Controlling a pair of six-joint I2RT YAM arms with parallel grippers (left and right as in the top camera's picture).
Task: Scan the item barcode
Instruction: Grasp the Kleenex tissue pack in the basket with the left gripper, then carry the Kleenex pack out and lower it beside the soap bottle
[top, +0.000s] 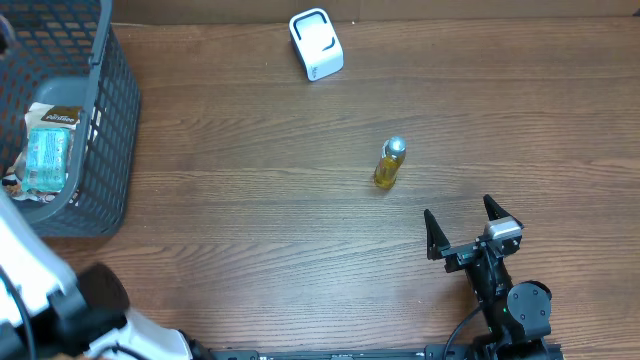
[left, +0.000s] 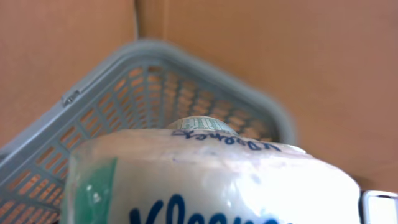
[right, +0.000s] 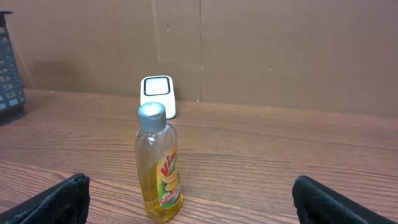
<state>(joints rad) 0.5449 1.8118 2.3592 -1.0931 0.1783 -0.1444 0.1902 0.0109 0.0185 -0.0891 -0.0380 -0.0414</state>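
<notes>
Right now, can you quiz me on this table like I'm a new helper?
1. True or false: the bottle lies on its side.
2. What lies in the basket? A) bottle B) tissue pack C) scanner
3. Fill in: the right fingers are ____ (open or shut).

Key: 1 false, it stands upright; 2 B; 3 open.

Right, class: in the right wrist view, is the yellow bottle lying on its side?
No, the yellow bottle stands upright on its base on the wooden table.
</notes>
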